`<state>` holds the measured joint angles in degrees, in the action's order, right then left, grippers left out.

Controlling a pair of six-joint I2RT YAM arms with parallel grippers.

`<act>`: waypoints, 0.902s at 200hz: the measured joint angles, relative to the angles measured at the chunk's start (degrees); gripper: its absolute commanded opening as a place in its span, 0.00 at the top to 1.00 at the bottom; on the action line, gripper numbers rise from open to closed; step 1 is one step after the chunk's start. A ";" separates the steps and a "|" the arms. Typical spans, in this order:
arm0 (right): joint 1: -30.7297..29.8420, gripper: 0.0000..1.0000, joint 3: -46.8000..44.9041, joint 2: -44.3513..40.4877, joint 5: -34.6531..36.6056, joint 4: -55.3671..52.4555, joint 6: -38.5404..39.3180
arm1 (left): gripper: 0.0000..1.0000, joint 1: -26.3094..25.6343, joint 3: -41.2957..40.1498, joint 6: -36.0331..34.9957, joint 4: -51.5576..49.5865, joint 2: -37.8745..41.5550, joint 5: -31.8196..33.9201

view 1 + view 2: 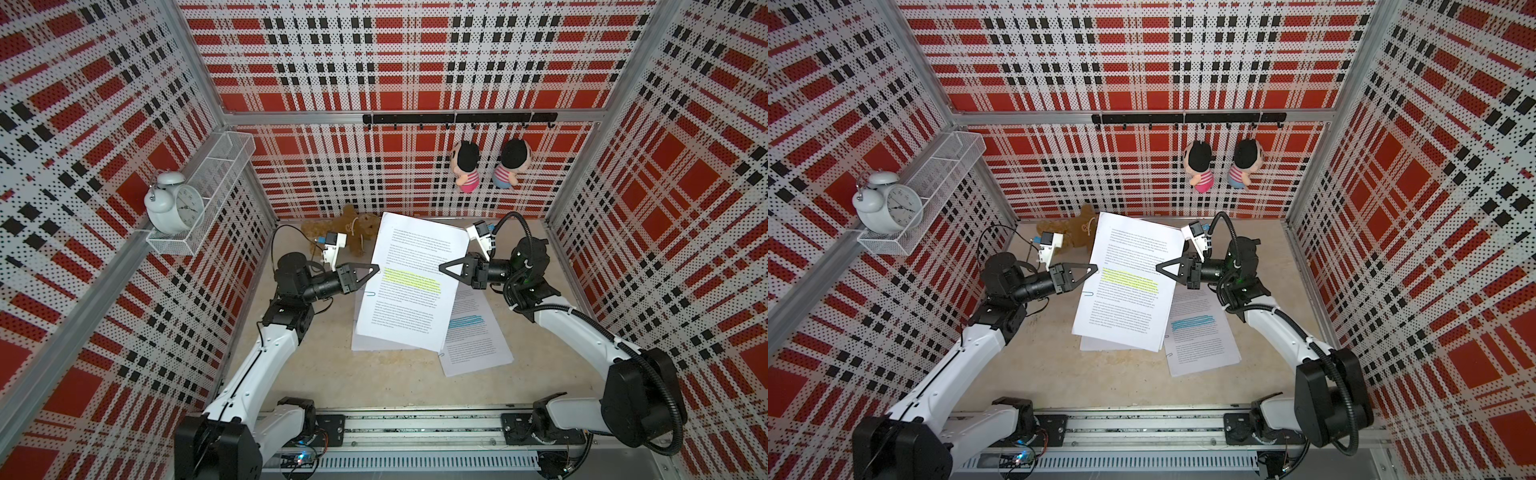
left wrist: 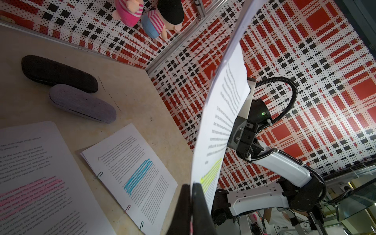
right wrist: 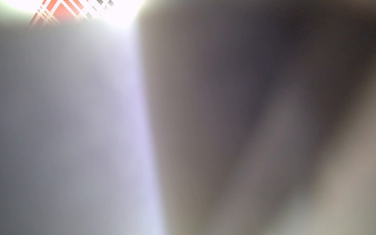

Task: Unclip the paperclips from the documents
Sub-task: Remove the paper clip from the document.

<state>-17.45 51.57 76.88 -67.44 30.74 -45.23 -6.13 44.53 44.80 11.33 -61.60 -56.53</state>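
Arms match: white shell links on left arm (image 1: 266, 353), lower left, and right arm (image 1: 582, 328), black joint housings (image 1: 293, 270), black triangular open-frame left gripper (image 1: 376, 269) and right gripper (image 1: 443, 269), white wrist-camera blocks (image 1: 334, 245), ribbed black conduit (image 2: 294, 93), green LED (image 2: 263, 114).

The yellow-banded document (image 1: 411, 286) hangs stretched between my left gripper (image 1: 376, 269) and right gripper (image 1: 442, 269), walling off the middle. Behind it a brown plush (image 1: 365, 229), a black case (image 2: 59, 74) and a grey case (image 2: 82, 103) crowd the back wall (image 1: 353, 183). The front strip of the table (image 1: 353, 384) lies open to pass.
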 measured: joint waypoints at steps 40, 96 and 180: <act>0.07 1.00 0.00 -0.52 0.15 -0.85 0.66 | 1.00 0.55 -0.02 -0.24 -0.92 0.76 0.90; 4.50 1.00 0.00 -2.84 0.07 -1.03 1.36 | 1.00 6.86 -0.50 -1.20 -3.74 2.29 9.42; 6.54 1.00 0.02 -5.07 0.42 -0.61 1.75 | 1.00 8.74 -0.90 -3.54 -9.49 2.12 19.85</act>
<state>-10.92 51.59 71.81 -67.02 30.13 -43.48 2.61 43.64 41.25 1.85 -59.48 -36.69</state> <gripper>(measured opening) 0.044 0.044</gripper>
